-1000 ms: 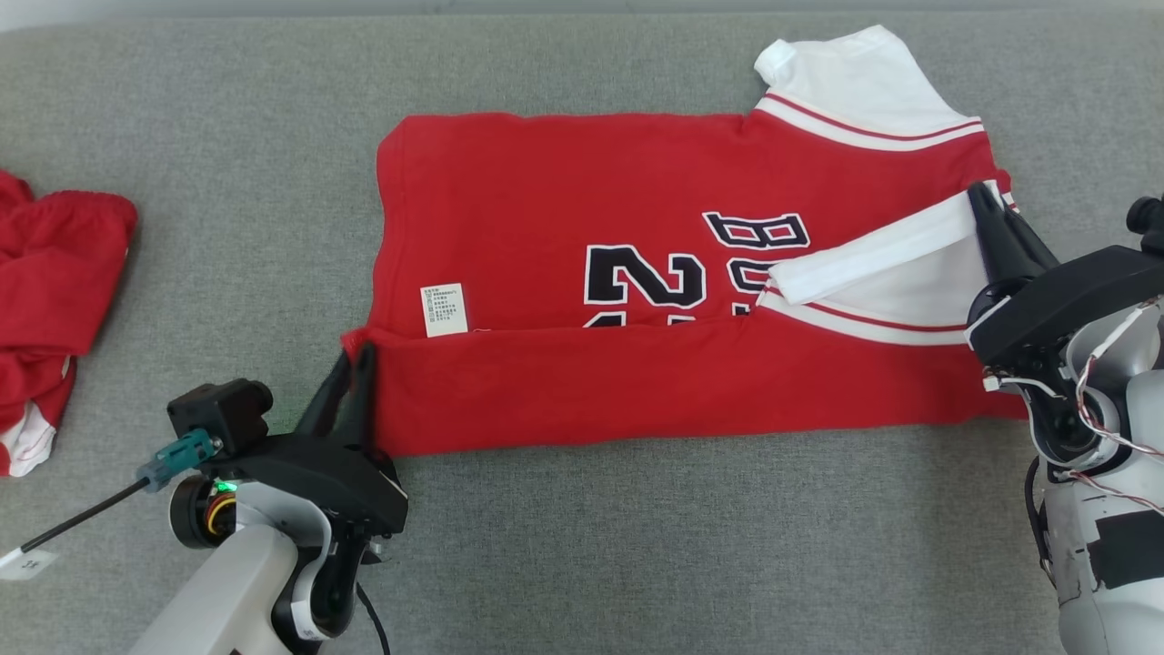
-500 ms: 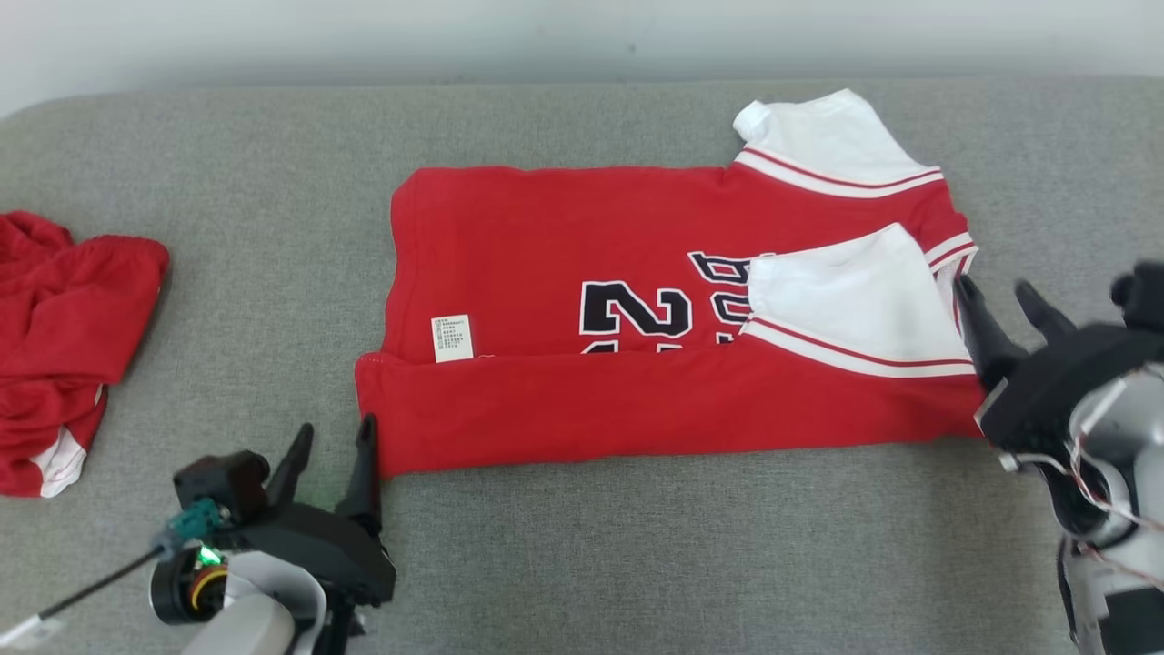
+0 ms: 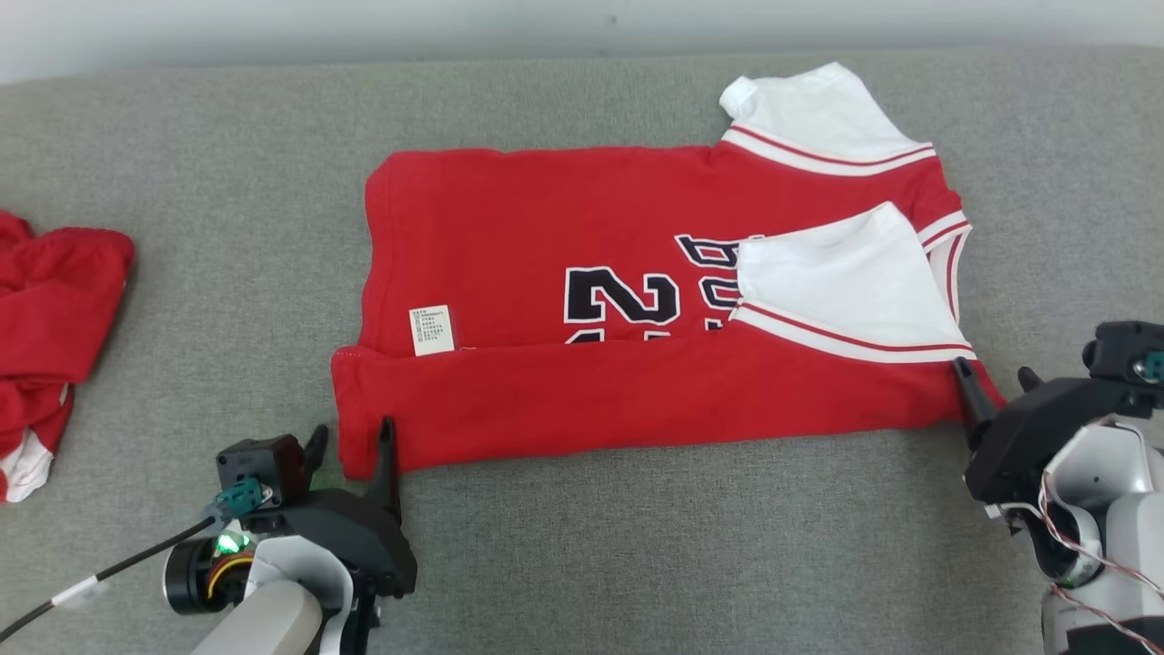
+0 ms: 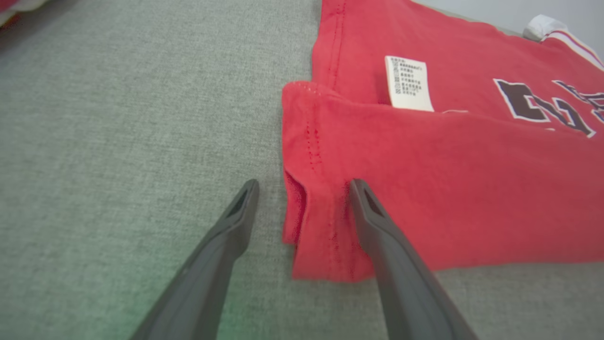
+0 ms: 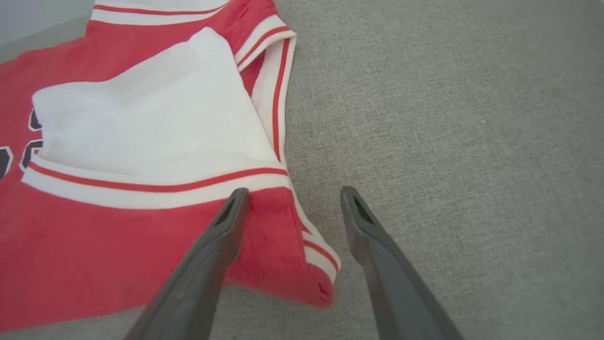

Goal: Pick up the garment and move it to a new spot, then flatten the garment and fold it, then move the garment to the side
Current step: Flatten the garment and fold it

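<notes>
Your grey fabric-covered worktop point(image 3: 637, 546) runs the full width of the head view, with a pale wall point(image 3: 273, 27) along its far edge. The garment point(image 3: 546, 227), a red jersey with black numerals, lies flat near the middle. Its near long edge is folded up over the body, and one white sleeve point(image 3: 837, 282) is folded in on top of the red. A white label point(image 3: 432, 329) shows just above the fold line, towards the left end.

Your left claw point(image 3: 353, 429) sits at the garment's near left corner with its fingers spread apart. In the left wrist view that corner lies between them, and the right-hand finger point(image 4: 377, 222) is over the red cloth. Nothing is pinched.

Your right claw point(image 3: 991, 371) is at the near right corner, fingers likewise spread. In the right wrist view one finger point(image 5: 222, 226) is over the red corner and the other is over bare grey fabric.

A second red cloth point(image 3: 55, 309) lies crumpled at the far left, well apart from the garment.
</notes>
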Robot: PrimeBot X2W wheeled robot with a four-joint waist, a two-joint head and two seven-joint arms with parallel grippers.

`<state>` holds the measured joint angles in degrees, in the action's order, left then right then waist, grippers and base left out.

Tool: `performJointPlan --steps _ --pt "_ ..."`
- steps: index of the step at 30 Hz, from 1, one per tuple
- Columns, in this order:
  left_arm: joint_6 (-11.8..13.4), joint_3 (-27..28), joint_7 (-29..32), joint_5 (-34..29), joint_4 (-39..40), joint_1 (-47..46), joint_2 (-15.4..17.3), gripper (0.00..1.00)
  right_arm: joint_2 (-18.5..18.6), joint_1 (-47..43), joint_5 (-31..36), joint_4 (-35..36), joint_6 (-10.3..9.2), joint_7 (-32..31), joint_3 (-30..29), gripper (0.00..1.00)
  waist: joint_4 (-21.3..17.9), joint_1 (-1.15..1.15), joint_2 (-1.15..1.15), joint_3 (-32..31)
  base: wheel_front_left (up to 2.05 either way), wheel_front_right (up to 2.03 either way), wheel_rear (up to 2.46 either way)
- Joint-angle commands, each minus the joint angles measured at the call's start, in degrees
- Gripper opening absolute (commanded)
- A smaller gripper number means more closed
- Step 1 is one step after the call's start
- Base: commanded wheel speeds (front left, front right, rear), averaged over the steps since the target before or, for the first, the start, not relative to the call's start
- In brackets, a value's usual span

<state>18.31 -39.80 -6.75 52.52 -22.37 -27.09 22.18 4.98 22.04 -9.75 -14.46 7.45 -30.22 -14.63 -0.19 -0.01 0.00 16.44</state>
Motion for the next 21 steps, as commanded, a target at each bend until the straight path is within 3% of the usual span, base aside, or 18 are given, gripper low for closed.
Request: performJointPlan --steps 1,9,10,11,12,13,14,21 --pt "0.4 -0.2 0.5 -0.1 -0.3 -0.3 -0.3 1.00 -0.2 0.7 0.6 -0.4 0.08 -0.4 -0.2 1.00 -0.2 0.01 0.00 1.0 0.00 0.00 0.00" --pt "1.6 -2.9 9.4 2.2 -1.9 0.4 -1.3 1.00 -1.5 0.7 3.3 -4.0 0.08 -8.7 0.5 1.00 0.6 0.01 0.00 2.5 0.00 0.00 0.00" --pt "1.6 -3.3 10.3 2.7 -1.9 0.8 -1.4 0.90 -1.6 0.2 3.3 -4.0 0.08 -9.9 1.0 1.00 0.7 0.01 0.00 2.5 0.00 0.00 0.00" --pt "1.5 -3.7 11.2 3.1 -2.0 1.3 -1.5 0.43 -1.7 -0.2 3.0 -3.9 0.14 -10.8 1.0 1.00 0.8 0.01 0.00 2.5 0.00 0.00 0.00" --pt "1.4 -3.9 11.8 3.5 -2.0 1.7 -1.6 0.00 -1.7 -0.5 2.7 -3.6 0.14 -11.3 0.9 0.54 0.9 0.01 0.00 2.4 0.00 0.00 0.00" --pt "1.3 -4.1 12.5 3.8 -2.1 2.1 -1.6 0.00 -1.8 -0.6 2.6 -3.2 0.14 -11.6 0.9 0.05 1.0 0.01 0.00 2.4 0.00 0.00 0.00" --pt "1.1 -4.3 13.1 3.9 -2.2 2.4 -1.6 0.00 -1.8 -0.8 2.4 -2.7 0.14 -12.0 1.1 0.00 1.0 0.01 0.00 2.2 0.00 0.00 0.00" --pt "0.9 -3.4 12.8 4.7 -0.8 3.1 -0.8 0.00 -0.8 -2.5 0.1 2.8 0.06 -11.8 -0.5 0.00 1.3 0.01 0.00 -0.1 0.00 0.00 0.00"
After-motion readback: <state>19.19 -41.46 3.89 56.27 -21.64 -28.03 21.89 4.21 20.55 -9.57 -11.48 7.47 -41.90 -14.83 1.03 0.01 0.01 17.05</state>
